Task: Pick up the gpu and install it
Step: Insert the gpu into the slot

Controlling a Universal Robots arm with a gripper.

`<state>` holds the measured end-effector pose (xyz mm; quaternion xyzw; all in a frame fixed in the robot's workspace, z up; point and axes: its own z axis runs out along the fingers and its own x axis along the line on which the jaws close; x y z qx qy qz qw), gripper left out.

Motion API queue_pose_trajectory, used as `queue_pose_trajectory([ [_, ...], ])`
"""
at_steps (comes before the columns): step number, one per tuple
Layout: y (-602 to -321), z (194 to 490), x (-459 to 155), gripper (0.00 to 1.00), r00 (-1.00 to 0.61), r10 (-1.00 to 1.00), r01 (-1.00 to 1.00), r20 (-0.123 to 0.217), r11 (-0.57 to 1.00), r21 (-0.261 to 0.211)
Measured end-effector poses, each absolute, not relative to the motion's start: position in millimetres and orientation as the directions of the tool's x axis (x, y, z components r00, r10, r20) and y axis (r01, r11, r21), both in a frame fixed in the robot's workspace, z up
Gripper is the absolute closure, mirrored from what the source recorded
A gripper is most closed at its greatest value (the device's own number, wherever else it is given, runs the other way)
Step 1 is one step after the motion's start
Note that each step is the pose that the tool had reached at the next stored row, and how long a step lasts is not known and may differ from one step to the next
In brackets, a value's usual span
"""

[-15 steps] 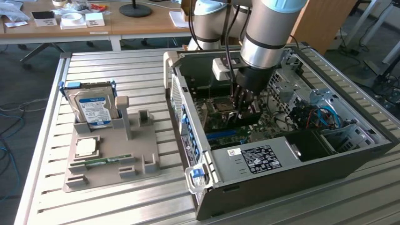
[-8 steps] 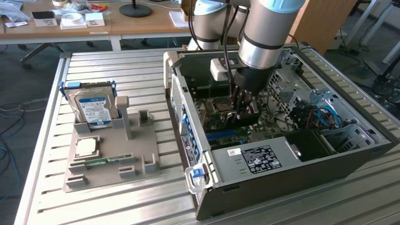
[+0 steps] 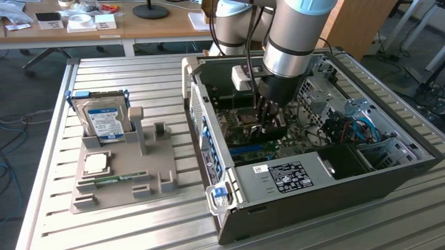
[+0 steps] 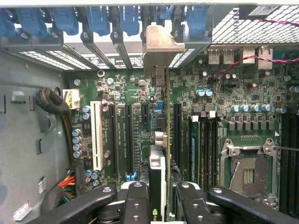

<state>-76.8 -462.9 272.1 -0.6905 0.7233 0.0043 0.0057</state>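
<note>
My gripper (image 3: 271, 119) reaches down into the open computer case (image 3: 313, 177) and is shut on the gpu (image 3: 270, 131), a dark card held upright over the motherboard. In the wrist view the gpu (image 4: 167, 140) shows edge-on between my two black fingers (image 4: 138, 200). It runs away from the gripper (image 4: 162, 198) to its pale metal end bracket (image 4: 161, 42) at the case's rear slot openings. The card stands in line with the long black expansion slots (image 4: 128, 135). I cannot tell whether its edge sits in a slot.
A beige parts holder (image 3: 125, 182) left of the case in the exterior view carries a blue-labelled hard drive (image 3: 104, 121), a processor chip (image 3: 95, 164) and a green RAM stick (image 3: 114, 180). Blue slot latches (image 4: 98, 18), a white slot (image 4: 96, 135) and the processor socket (image 4: 247, 170) surround the card.
</note>
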Motion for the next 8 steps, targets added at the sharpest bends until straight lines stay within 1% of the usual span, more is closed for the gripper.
queue_pose_trajectory([
  [8, -462.9, 272.1, -80.6, 0.73, -0.046, -0.999, -0.999, -0.014, 0.047, -0.002],
])
